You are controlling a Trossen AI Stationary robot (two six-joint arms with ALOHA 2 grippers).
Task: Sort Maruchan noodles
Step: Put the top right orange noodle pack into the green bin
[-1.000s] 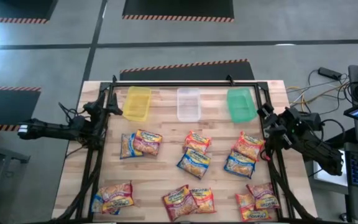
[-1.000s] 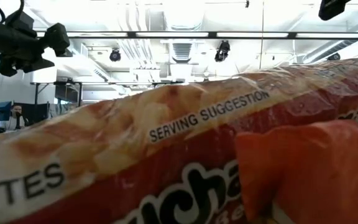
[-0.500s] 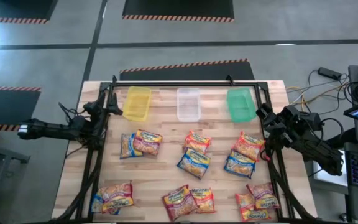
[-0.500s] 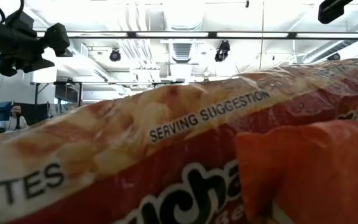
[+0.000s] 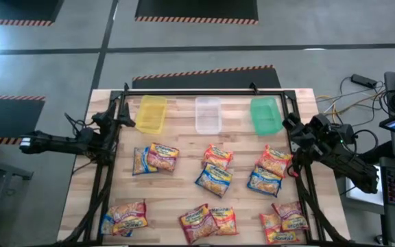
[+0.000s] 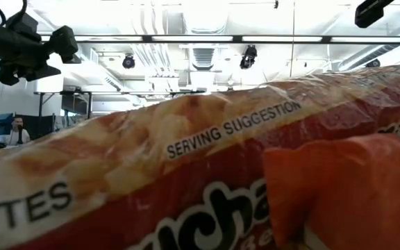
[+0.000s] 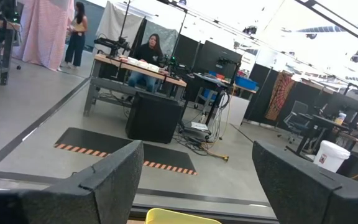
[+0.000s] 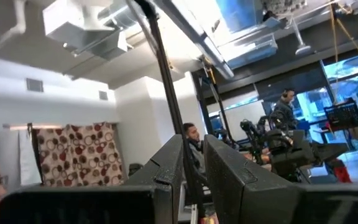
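Wooden surface [image 5: 184, 147] is holding scattered noodle packets [image 5: 214, 180], looking light, crinkly, slippery, best pinched at edges; left hand [image 5: 112, 118] gaping empty, right hand [image 5: 290, 125] nearly closed, empty.

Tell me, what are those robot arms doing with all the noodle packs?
Nothing is being handled right now. The noodle packs lie in small piles on the wooden table, and none is in the yellow bin, the clear bin or the green bin at the far side. The left gripper waits open by the yellow bin, holding nothing. The right gripper sits beside the green bin with its fingers nearly together, also holding nothing. Sorting has not started yet.
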